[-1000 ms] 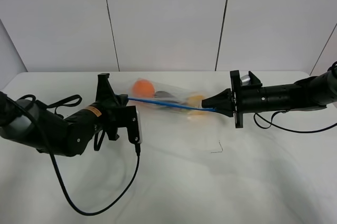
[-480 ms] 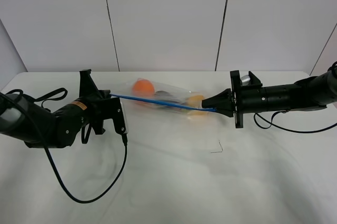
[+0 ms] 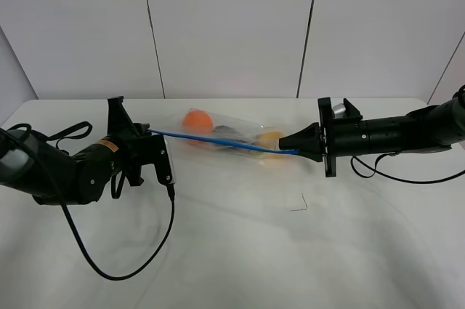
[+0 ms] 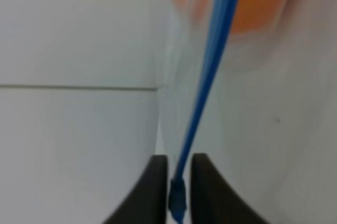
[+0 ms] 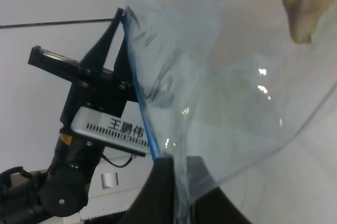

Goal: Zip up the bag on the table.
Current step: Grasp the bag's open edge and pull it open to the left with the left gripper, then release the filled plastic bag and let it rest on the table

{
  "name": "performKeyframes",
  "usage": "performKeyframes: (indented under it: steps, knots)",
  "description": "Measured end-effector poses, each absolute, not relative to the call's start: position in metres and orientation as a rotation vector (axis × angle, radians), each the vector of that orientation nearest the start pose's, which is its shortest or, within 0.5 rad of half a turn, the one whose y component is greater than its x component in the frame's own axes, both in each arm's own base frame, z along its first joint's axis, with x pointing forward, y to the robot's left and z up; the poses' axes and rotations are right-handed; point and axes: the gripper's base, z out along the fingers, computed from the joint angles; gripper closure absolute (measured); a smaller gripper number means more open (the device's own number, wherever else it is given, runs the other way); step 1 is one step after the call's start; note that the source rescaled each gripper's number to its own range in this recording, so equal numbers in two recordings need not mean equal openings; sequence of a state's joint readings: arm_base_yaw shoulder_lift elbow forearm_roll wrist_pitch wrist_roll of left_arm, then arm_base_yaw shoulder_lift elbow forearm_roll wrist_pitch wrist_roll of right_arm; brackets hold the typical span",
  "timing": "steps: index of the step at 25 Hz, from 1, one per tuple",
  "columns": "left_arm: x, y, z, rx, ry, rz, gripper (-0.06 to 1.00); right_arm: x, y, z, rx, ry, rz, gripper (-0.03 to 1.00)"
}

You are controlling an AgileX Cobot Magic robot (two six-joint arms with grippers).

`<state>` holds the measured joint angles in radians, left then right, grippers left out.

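so both grippers are nearly closed, left gripper [image 4: 178,181] starting to open at one end of the blue zipper strip [image 3: 218,142] and right gripper [image 3: 296,151] pinching the other, with the bag [image 3: 234,129] stretched between their tips over the table [image 3: 240,251]

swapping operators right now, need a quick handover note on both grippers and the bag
Left gripper: opening at the left end of the blue zipper strip.
Right gripper: shut on the strip's other end.
The bag, orange produce inside, is stretched taut between them at the back of the white table.
Done: the strip runs as one straight line, so it looks zipped; the seal itself can't be confirmed.
Left: check the closure, then release the right grip too.
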<state>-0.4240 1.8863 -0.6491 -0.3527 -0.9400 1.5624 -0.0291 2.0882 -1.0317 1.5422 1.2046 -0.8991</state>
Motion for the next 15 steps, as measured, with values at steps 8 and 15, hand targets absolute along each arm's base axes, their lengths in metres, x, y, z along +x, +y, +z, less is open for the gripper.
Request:
performKeyframes:
  steps: [8,15]
  knots:
    - [0.316,-0.104,0.139,1.276,1.406,0.898,0.19,0.352,0.075,0.127,0.310,2.441,1.775,0.97]
    - [0.327,-0.060,0.138,0.992,1.610,0.849,0.18,0.352,0.075,0.127,0.310,2.441,1.775,0.97]
